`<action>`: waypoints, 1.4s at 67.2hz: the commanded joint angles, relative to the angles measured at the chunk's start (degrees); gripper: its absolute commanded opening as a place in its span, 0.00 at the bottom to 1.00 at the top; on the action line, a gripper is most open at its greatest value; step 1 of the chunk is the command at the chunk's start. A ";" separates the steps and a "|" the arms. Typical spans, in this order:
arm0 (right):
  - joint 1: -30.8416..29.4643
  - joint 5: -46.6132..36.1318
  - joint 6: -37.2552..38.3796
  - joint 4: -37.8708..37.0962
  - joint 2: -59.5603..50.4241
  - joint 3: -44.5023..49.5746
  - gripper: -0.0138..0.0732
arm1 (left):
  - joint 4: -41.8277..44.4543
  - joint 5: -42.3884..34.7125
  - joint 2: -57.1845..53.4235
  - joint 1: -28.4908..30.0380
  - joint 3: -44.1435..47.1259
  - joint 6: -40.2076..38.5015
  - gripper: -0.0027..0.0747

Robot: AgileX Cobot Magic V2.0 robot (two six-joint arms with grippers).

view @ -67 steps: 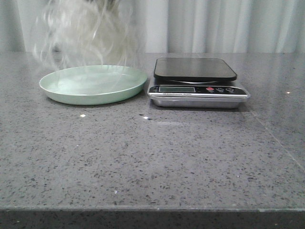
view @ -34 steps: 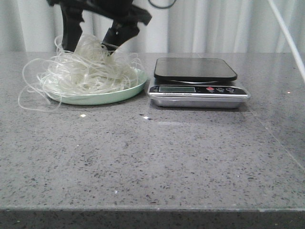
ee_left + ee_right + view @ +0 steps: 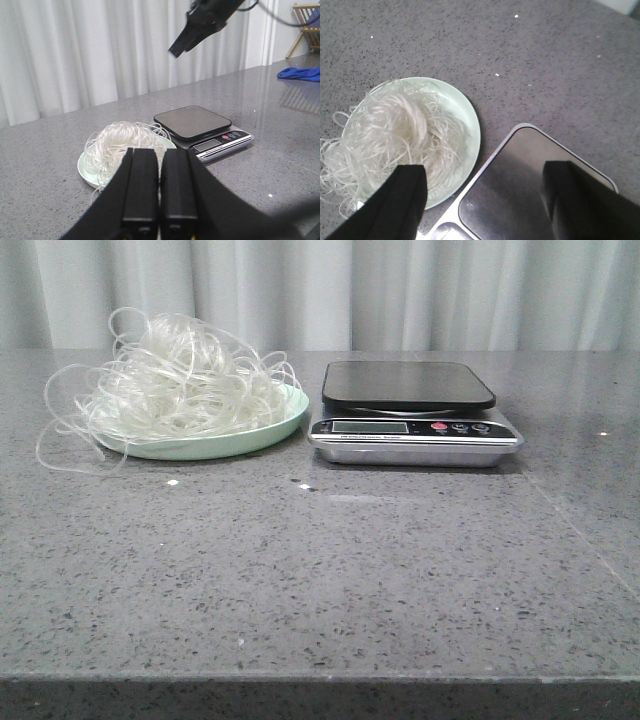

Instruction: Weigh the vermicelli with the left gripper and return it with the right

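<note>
Front view: no arm in frame. Vermicelli heaped on the green plate, at the table's left rear. Loose loops spill past the plate's left rim onto the stone. Scale just right of the plate, near it; platform bare. Whether plate and scale touch cannot be told from here. Display unreadable.

Left wrist view: left gripper low in the foreground, fingers pressed together side by side, nothing between them. It sits well apart from the plate, on the near side of it. Vermicelli shows beyond the fingertips. Only this view catches the right gripper from outside: a dark shape hanging high in the air above the scale. A blue cloth lies at the far table edge, with a wooden rack behind it; neither appears elsewhere.

Right wrist view: looks straight down. The right gripper's fingers are spread wide apart, empty. The noodles cover most of the plate, trailing over one rim. A thin strip of table shows between plate and scale.
</note>
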 commanded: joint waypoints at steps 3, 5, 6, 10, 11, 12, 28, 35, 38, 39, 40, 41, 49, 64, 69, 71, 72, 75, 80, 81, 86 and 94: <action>-1.14 -9.62 -0.09 -0.53 -11.47 8.84 0.82 | -0.65 -4.47 0.81 0.07 -1.38 -0.05 0.20; -1.40 -10.92 -0.09 -1.15 -14.16 11.74 0.82 | -0.65 -4.47 0.81 0.07 -1.38 -0.05 0.20; -1.39 -11.22 -0.09 -1.29 -14.69 13.20 0.82 | -0.65 -4.47 0.81 0.07 -1.38 -0.05 0.20; -1.61 -13.13 -0.09 -3.07 -18.92 18.96 0.82 | -0.65 -4.47 0.81 0.07 -1.38 -0.05 0.20; -1.75 -13.73 -0.09 -3.72 -20.46 21.08 0.82 | -0.65 -4.47 0.81 0.07 -1.38 -0.05 0.20; -1.81 -13.93 -0.09 -3.91 -20.97 21.79 0.82 | -0.65 -4.47 0.81 0.07 -1.38 -0.05 0.20; -3.53 -21.59 -0.09 -5.15 -36.28 42.47 0.82 | -0.65 -4.47 0.81 0.07 -1.38 -0.05 0.20; -3.77 -26.53 -0.09 -5.01 -43.52 50.72 0.82 | -0.65 -4.47 0.81 0.07 -1.38 -0.05 0.20; -3.77 -28.14 -0.09 -4.72 -45.99 53.31 0.82 | -0.65 -4.47 0.81 0.07 -1.38 -0.05 0.20; -3.77 -28.77 -0.09 -4.44 -47.46 54.78 0.82 | -0.65 -4.47 0.81 0.07 -1.38 -0.05 0.20; -3.77 -29.05 -0.09 -4.37 -47.94 55.27 0.82 | -0.65 -4.47 0.81 0.07 -1.38 -0.05 0.20; -3.77 -30.29 -0.09 -3.85 -49.80 56.73 0.82 | -0.65 -4.47 0.81 0.07 -1.38 -0.05 0.20; -3.77 -34.35 -0.09 -2.50 -58.54 64.02 0.82 | -0.65 -4.47 0.81 0.07 -1.38 -0.05 0.20; -3.77 -34.56 -0.09 -2.37 -71.85 73.82 0.82 | -0.65 -4.47 0.81 0.07 -1.38 -0.05 0.20; -3.77 -34.71 -0.09 -1.90 -76.72 77.74 0.82 | -0.65 -4.47 0.81 0.07 -1.38 -0.05 0.20; -3.77 -35.04 -0.09 -1.55 -78.16 78.86 0.82 | -0.65 -4.47 0.81 0.07 -1.38 -0.05 0.20; -3.77 -35.59 -0.09 -1.04 -79.55 79.96 0.82 | -0.65 -4.47 0.81 0.07 -1.38 -0.05 0.20; -3.77 -36.49 -0.09 -0.32 -81.27 81.02 0.82 | -0.65 -4.47 0.81 0.07 -1.38 -0.05 0.20; -3.77 -39.86 -0.09 1.22 -85.06 84.17 0.82 | -0.65 -4.47 0.81 0.07 -1.38 -0.05 0.20; -3.77 -39.86 -0.09 1.22 -85.06 84.17 0.82 | -0.65 -4.47 0.81 0.07 -1.38 -0.05 0.20; -3.77 -43.22 -0.09 1.35 -87.99 86.62 0.82 | -0.65 -4.47 0.81 0.07 -1.38 -0.05 0.20; -3.77 -43.86 -0.09 1.35 -89.12 87.82 0.82 | -0.65 -4.47 0.81 0.07 -1.38 -0.05 0.20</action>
